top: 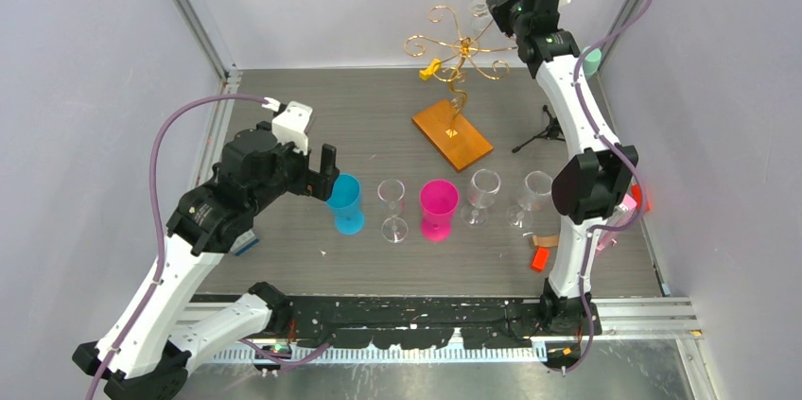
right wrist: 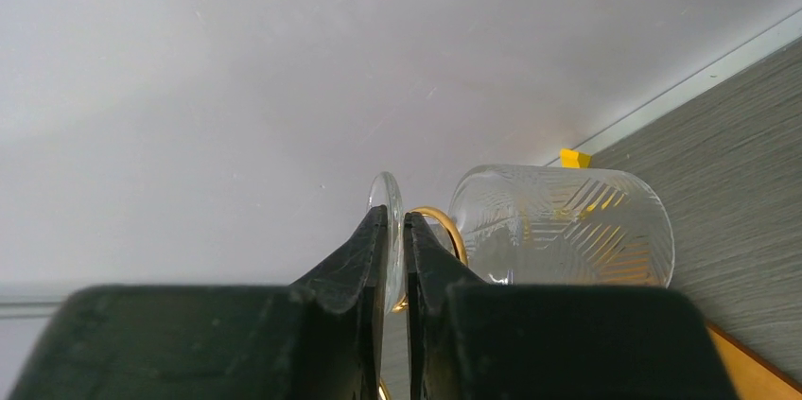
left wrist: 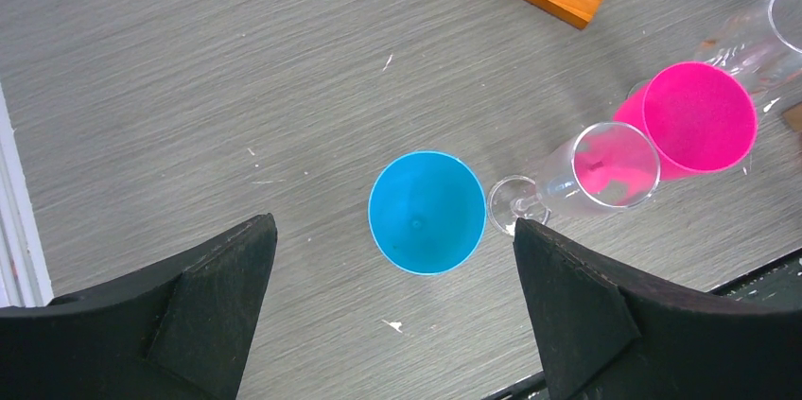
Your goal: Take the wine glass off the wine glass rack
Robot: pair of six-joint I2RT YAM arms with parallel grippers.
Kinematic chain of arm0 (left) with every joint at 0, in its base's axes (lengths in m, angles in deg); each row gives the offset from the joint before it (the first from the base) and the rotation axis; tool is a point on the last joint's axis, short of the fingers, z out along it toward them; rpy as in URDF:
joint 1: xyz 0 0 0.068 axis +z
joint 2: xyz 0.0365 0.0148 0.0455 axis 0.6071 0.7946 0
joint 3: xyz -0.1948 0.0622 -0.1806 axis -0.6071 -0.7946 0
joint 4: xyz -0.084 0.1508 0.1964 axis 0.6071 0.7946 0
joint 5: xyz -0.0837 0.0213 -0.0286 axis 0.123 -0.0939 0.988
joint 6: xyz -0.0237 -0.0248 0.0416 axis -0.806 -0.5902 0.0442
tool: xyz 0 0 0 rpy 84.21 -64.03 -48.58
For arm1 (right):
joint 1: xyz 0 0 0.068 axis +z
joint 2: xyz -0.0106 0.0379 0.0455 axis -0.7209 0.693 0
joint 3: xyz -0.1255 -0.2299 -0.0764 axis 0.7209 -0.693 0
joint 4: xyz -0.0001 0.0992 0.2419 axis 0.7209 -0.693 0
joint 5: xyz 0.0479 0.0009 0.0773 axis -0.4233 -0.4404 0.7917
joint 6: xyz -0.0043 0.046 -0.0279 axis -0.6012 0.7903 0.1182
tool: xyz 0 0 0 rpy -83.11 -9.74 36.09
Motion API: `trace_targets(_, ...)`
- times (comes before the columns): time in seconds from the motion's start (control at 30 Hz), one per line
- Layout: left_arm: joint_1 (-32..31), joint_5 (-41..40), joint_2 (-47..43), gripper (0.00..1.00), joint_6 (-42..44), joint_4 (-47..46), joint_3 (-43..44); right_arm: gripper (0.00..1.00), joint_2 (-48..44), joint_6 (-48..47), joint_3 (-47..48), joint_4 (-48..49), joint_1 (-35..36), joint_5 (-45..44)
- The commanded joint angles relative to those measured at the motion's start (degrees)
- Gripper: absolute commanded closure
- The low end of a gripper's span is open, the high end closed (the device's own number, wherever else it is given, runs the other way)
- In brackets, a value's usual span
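Your right end effector [right wrist: 395, 230] is clamped on the thin foot of the wine glass [right wrist: 567, 225], high up at the wine glass rack [top: 456, 45]. The patterned bowl hangs upside down, with a gold loop at its stem. Your left end effector [left wrist: 392, 225] hangs wide apart over the blue cup [left wrist: 426, 213] on the bench [left wrist: 189, 88].

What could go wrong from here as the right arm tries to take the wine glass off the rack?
1. The right gripper pinches only the thin foot of the wine glass, close to the fingertips. The bowl hangs down below the fingers, so the glass may pivot or slip out.
2. The gold wire arm of the wine glass rack curls right beside the fingers. A pull in the wrong direction might snag it and tip the rack.
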State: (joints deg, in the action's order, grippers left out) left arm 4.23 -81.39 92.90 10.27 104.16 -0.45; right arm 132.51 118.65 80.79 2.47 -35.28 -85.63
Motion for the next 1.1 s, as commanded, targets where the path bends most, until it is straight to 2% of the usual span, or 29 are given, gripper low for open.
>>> trace_targets(0.0, -0.1, -1.0, -0.8, 0.0, -0.1, -3.0, -0.3, 1.0, -5.0, 2.0, -2.3, 7.5, 1.1, -0.1)
trace_targets(0.37, -0.2, -0.8, -1.1, 0.0, -0.2, -3.1, -0.4, 1.0, -8.9, 4.5, -7.2, 10.4, 1.2, -3.3)
trace_targets(0.7, -0.1, -0.3, -1.0, 0.0, -0.9, -3.4, -0.7, 1.0, -13.5, 9.8, -12.9, 13.1, 1.1, -10.2)
trace_targets(1.07, -0.2, 1.0, -0.7, 0.0, -1.7, -4.2, -0.9, 1.0, -18.0, 11.8, -17.9, 15.4, 0.9, -12.3)
